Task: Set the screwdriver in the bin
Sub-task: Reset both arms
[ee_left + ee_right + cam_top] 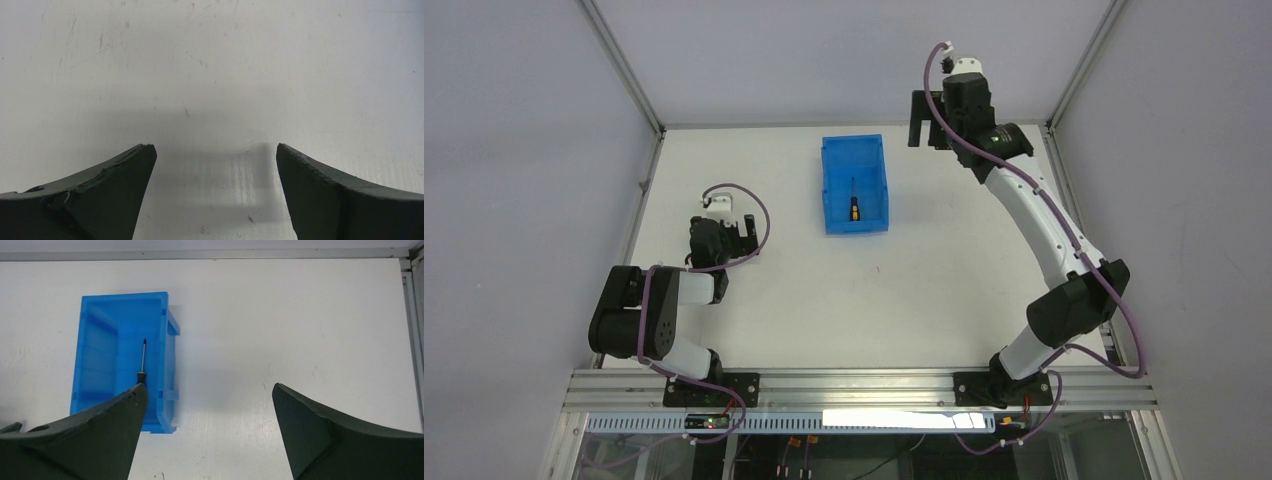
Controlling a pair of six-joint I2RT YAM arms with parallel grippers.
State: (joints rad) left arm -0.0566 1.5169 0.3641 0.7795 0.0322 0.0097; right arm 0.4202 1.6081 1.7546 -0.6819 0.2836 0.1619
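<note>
Since slim screwdriver with dark metal shaft and black, yellow-banded handle (854, 205) lies inside bright blue rectangular plastic bin (829, 200), task judged complete.
Bin stands at middle of far edge of white surface (944, 290); screwdriver lengthwise on bin floor, tip toward far edge.
Right gripper (209, 390): raised above far edge, toward far-right corner from bin; jaws apart, nothing held.
Left gripper (215, 150): near left edge; jaws apart, nothing between.
Handling estimate: light, rigid; thin shaft likely slippery, may roll. If regrasp needed, take hold across handle.

Slim screwdriver (854, 208) (black handle, yellow-orange end) flat inside the blue bin (829, 190), mid-table.
</note>
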